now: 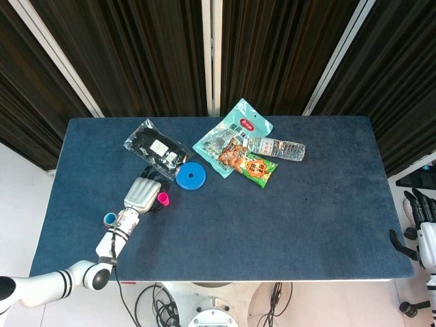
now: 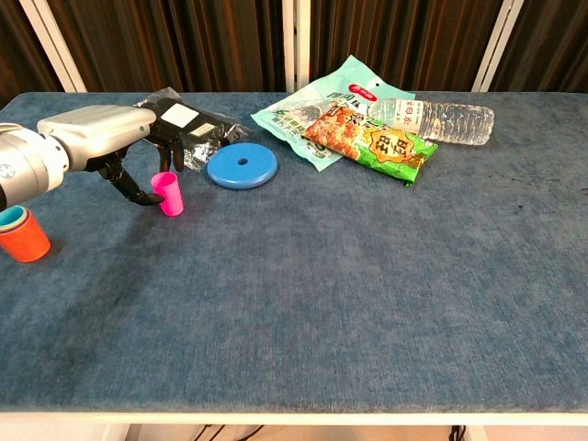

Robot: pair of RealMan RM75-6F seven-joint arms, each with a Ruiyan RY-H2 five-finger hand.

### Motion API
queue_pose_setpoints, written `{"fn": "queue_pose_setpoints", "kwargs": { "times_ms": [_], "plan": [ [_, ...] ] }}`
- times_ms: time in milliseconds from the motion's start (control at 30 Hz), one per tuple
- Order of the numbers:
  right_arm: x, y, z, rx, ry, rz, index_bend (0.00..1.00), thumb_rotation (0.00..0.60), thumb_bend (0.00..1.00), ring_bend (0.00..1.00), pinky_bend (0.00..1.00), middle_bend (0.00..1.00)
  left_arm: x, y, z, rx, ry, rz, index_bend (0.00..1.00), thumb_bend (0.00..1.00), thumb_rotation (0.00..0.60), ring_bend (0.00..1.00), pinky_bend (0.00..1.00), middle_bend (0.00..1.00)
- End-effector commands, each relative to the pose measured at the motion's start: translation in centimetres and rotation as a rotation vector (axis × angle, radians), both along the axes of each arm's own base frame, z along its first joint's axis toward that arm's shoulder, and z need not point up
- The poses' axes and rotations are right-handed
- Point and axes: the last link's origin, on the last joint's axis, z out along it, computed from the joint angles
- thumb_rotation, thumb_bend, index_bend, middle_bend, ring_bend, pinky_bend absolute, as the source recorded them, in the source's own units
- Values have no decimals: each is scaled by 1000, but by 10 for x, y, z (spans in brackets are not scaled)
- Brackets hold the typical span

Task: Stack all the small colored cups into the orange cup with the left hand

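On the blue worktop three small cups can be counted. One pink cup stands upright, mouth up, near the left side, just in front of the black packet. One orange cup stands at the far left edge in the chest view, and one teal cup sits inside it, with only its rim showing. In the head view this pair appears as a small teal ring beside the left forearm.

The left hand reaches in from the left, palm down. Its dark fingers are curled around the pink cup on its left side and behind it. They look very close to the cup or touching it, but I cannot tell if the cup is really pinched; it stands on the worktop.

The right hand hangs beside the right edge of the worktop, holding nothing, fingers loosely apart.

Other things, one of each: a blue disc just right of the pink cup, a teal pouch, a green and orange snack bag lying over it, and a clear bottle on its side.
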Motion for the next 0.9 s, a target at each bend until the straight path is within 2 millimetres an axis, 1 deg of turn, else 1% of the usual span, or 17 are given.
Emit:
{"fn": "queue_pose_setpoints", "kwargs": {
  "times_ms": [33, 467, 633, 700, 767, 833, 900],
  "plan": [
    [0, 0, 0, 1, 1, -2, 0, 600, 317, 0, 0, 0, 0, 0, -1, 1, 1, -4, 439, 233, 600, 168, 6, 468],
    [-1, 0, 0, 1, 3, -7, 0, 600, 318, 0, 0, 0, -1, -1, -4, 13, -4, -7, 510, 255, 600, 208, 21, 546],
    [-1, 1, 1, -1, 2, -8, 0, 600, 318, 0, 0, 0, -1, -2, -2, 16, -9, -2, 520, 258, 600, 212, 29, 554],
    [-1, 1, 1, -3, 3, -6, 0, 600, 317, 0, 0, 0, -1, -2, 3, 24, -28, 5, 520, 258, 600, 212, 28, 554],
    [0, 1, 2, -5, 4, -3, 0, 600, 317, 0, 0, 0, 0, -3, 12, 40, -60, 19, 520, 258, 600, 212, 28, 554],
    [0, 1, 2, -5, 4, -1, 0, 600, 317, 0, 0, 0, 0, -4, 23, 62, -96, 37, 521, 258, 600, 214, 29, 555],
    [1, 1, 3, -5, 4, 3, 0, 600, 318, 0, 0, 0, -4, -7, 38, 92, -141, 67, 525, 258, 600, 217, 30, 559]
  ]
}}
